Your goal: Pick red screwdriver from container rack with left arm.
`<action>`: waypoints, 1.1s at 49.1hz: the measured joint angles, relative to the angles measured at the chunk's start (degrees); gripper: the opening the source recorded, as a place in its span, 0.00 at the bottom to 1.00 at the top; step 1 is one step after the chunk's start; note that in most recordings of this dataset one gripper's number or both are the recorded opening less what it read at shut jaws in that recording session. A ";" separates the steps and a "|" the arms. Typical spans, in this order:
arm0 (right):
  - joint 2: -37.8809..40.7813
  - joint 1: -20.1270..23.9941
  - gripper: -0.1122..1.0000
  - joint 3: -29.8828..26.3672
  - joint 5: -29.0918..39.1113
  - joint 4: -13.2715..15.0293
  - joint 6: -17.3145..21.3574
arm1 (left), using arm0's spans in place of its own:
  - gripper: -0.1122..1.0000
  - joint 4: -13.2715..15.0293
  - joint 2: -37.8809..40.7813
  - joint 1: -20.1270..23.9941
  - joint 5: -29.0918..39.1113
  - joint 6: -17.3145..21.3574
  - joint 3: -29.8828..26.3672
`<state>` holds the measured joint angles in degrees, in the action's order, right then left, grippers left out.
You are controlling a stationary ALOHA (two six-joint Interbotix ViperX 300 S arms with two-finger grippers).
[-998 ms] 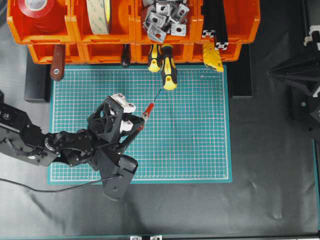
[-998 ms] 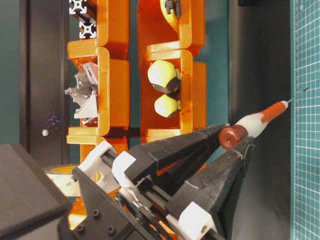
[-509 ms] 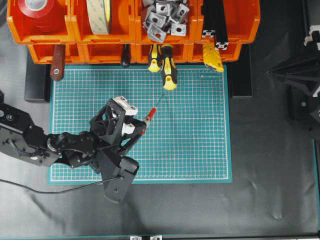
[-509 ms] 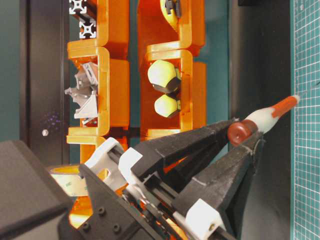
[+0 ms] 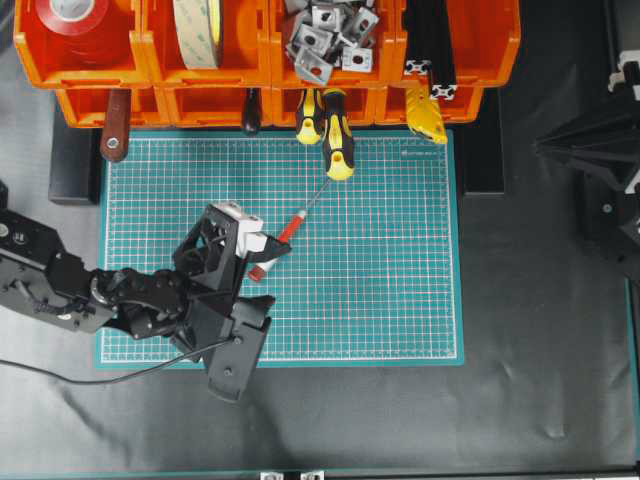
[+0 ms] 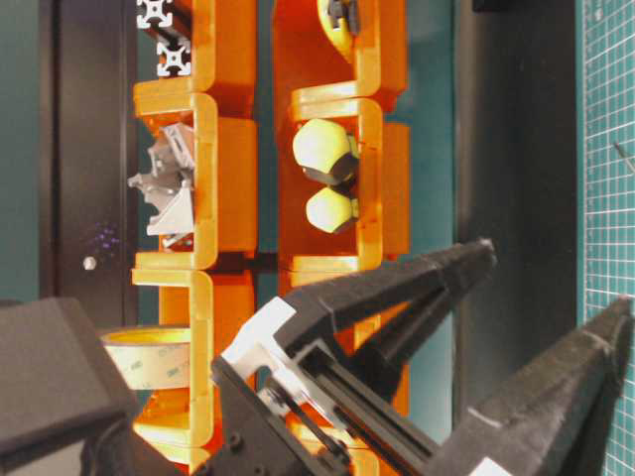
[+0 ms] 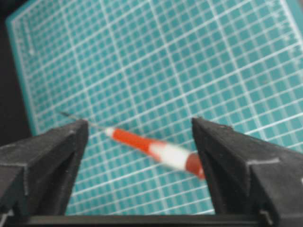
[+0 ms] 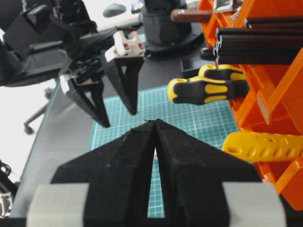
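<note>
The red screwdriver [image 5: 277,240] lies slantwise on the green cutting mat [image 5: 400,270], out of the container rack [image 5: 140,62]. Its dark red cap points toward the near left and its thin shaft toward the rack. My left gripper [image 5: 262,250] is over the handle end, open, with both fingers clear of it. In the left wrist view the screwdriver [image 7: 156,149] looks blurred between the wide-apart jaws of the left gripper [image 7: 139,125]. In the right wrist view my right gripper [image 8: 155,122] is shut on nothing, aimed at the mat from the right.
Two yellow-and-black screwdrivers [image 5: 337,140] and a brown-handled tool [image 5: 114,125] stick out of the rack's lower bins. Upper bins hold a red tape roll [image 5: 75,15], metal brackets [image 5: 325,35] and black extrusions [image 5: 430,40]. A yellow tool [image 5: 425,112] hangs at the right.
The left jaws have sprung wide open and let go of the red screwdriver, which now rests on the mat. The left arm has sunk slightly.
</note>
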<state>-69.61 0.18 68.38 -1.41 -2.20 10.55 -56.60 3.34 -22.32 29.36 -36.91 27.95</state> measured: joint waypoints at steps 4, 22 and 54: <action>0.00 0.00 0.10 0.00 0.88 0.00 0.00 | 0.86 0.00 -0.09 -0.44 -0.09 -2.55 0.09; -0.79 -0.09 0.10 -0.18 2.37 0.00 -0.09 | 0.85 0.00 -10.02 -1.05 0.00 -17.75 2.90; -0.97 0.00 0.10 -0.35 2.37 0.00 -0.53 | 0.85 0.00 -51.42 -3.16 -4.22 -31.64 21.71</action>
<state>-70.58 0.18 68.03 0.97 -2.20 10.02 -56.60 -48.08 -25.49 25.14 -68.55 49.66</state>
